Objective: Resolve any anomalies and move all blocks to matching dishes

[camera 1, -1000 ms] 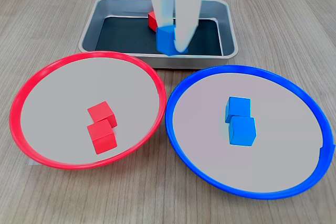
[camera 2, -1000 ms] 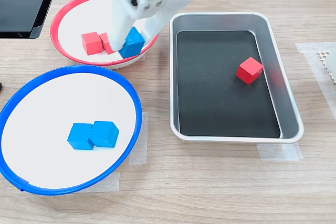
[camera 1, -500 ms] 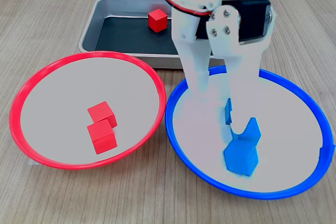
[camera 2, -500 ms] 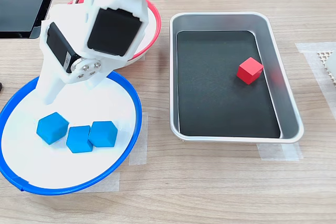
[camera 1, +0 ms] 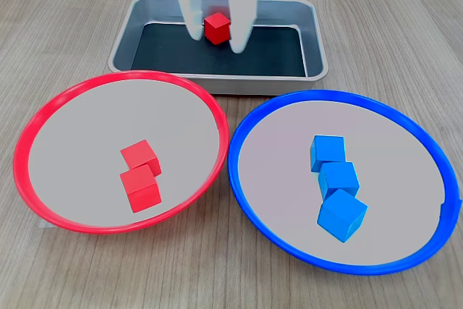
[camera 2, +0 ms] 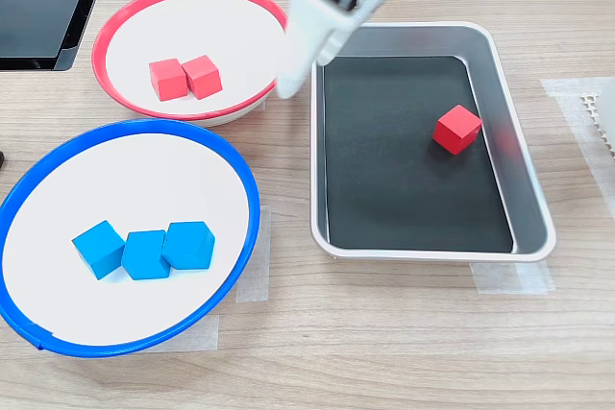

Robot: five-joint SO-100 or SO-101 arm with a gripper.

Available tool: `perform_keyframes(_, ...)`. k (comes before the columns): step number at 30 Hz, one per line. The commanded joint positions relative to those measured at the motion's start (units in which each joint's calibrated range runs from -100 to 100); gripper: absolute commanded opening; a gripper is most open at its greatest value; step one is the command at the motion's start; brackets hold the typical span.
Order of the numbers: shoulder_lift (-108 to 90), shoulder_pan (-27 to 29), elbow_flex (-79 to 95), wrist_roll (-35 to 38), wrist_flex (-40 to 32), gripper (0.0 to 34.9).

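Observation:
Three blue blocks (camera 1: pixel 338 179) (camera 2: pixel 145 254) lie side by side in the blue-rimmed dish (camera 1: pixel 405 179) (camera 2: pixel 115 180). Two red blocks (camera 1: pixel 139 189) (camera 2: pixel 167 79) sit touching in the red-rimmed dish (camera 1: pixel 79 142) (camera 2: pixel 192 26). A third red block (camera 1: pixel 217 27) (camera 2: pixel 457 129) rests on the black liner of the grey tray (camera 1: pixel 217 85) (camera 2: pixel 423 254). My gripper (camera 1: pixel 216 40) (camera 2: pixel 307 69) is blurred and open, holding nothing. In the second exterior view it hangs over the tray's left edge, apart from the red block; in the first exterior view its fingers frame that block.
A black object (camera 2: pixel 43 7) lies at the second exterior view's top left. A pale perforated piece (camera 2: pixel 601 112) sits at that same view's right edge. Clear tape (camera 2: pixel 252 276) holds the blue dish to the wooden table.
The blue block carried from the tray now lies in the blue dish beside the other two. The gripper let it go, opened and swung back toward the tray.

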Motion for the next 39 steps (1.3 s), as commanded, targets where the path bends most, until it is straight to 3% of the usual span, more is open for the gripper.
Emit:
perform_keyframes(1, -14.72, 6.49, 20.59, 13.53, -3.23, 17.2)
perform_keyframes(7, -24.78, 8.94, 36.98, 23.35, -9.17, 17.4)
perform_keyframes(18, -30.92, 2.17, 43.81, 25.54, -3.23, 18.3)
perform_keyframes(29, -30.07, 4.05, 45.72, 28.13, -5.38, 18.9)
perform_keyframes(39, -28.11, 5.46, 48.72, 29.84, -9.92, 13.3)
